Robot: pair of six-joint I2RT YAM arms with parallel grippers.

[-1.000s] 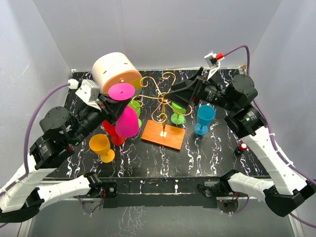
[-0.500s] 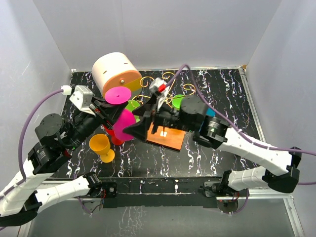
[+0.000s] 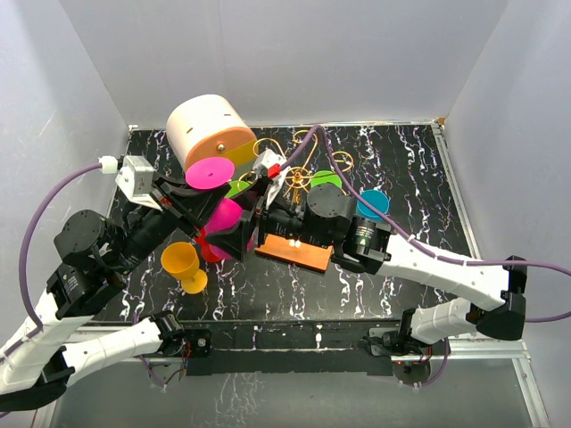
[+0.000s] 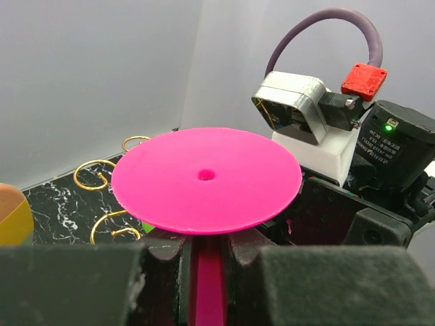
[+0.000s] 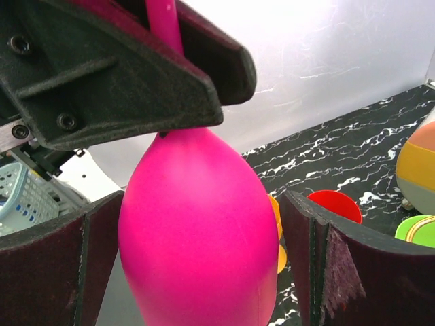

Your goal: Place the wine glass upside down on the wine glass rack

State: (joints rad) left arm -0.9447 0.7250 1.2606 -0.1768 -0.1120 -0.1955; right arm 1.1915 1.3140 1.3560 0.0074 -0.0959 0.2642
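Note:
The pink wine glass hangs upside down, its foot disc (image 3: 211, 172) on top and its bowl (image 3: 225, 217) below. My left gripper (image 3: 198, 201) is shut on its stem (image 4: 207, 285) just under the disc (image 4: 206, 180). My right gripper (image 3: 239, 234) is open, with its fingers (image 5: 58, 272) on either side of the bowl (image 5: 204, 231) and a gap showing on the right side. The wine glass rack (image 3: 294, 171), made of gold wire curls on an orange base (image 3: 303, 254), stands just right of the glass, partly hidden by my right arm. Its curls also show in the left wrist view (image 4: 95, 173).
A cream-and-orange drum box (image 3: 210, 129) stands at the back left. A yellow glass (image 3: 183, 263) and a red glass (image 3: 211, 251) stand below the pink one. Green glasses (image 3: 235, 189) and a blue glass (image 3: 371, 203) stand around the rack.
My right arm has swung from the back right across the rack to the left, and its open gripper now brackets the pink bowl. My left arm has drawn back slightly with the glass.

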